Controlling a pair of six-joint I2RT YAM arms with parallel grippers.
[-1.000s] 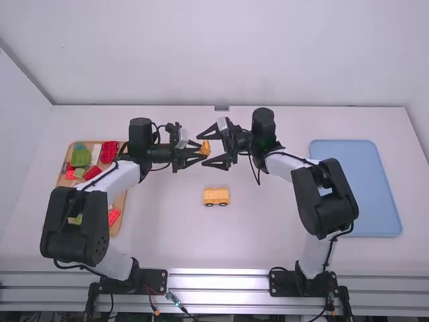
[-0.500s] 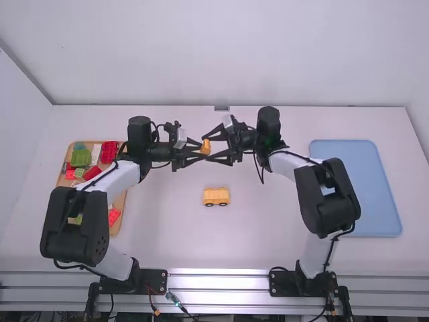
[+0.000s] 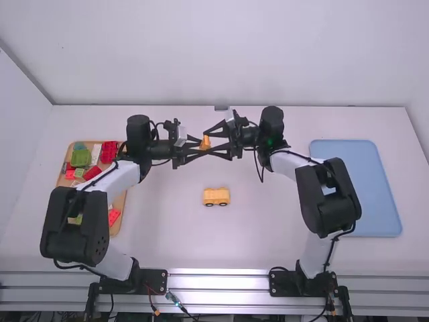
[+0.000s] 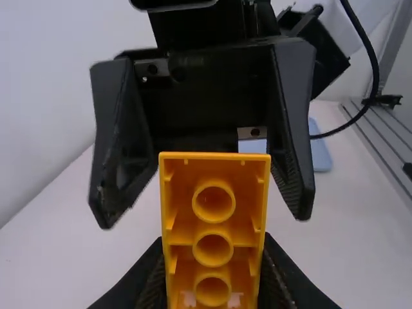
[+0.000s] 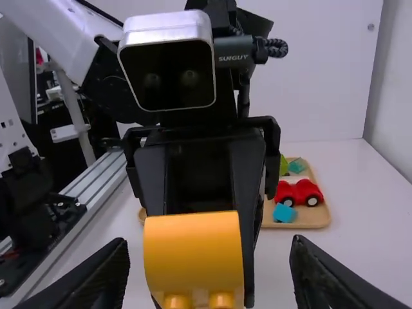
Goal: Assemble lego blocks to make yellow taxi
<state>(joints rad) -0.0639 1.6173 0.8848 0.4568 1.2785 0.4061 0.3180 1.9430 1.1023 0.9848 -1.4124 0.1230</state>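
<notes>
In the high view my left gripper (image 3: 198,147) and right gripper (image 3: 218,142) face each other above the table, with an orange-yellow block (image 3: 205,142) between them. In the left wrist view my left gripper (image 4: 212,293) is shut on the block (image 4: 214,222), whose hollow underside with round tubes shows; the other arm's fingers stand apart behind it. In the right wrist view my right gripper (image 5: 207,273) is open, its fingers on both sides of the block (image 5: 193,248), with gaps left. A yellow wheeled piece (image 3: 216,196) rests on the table.
A wooden tray (image 3: 119,203) with red, green and other blocks lies beneath the left arm at the left. A blue tray (image 3: 365,181) lies on the right, partly beside the right arm.
The right arm has drawn slightly back to the right since a second ago, its gripper still around the block. The block's tilt has changed a little; the left gripper has barely moved.
</notes>
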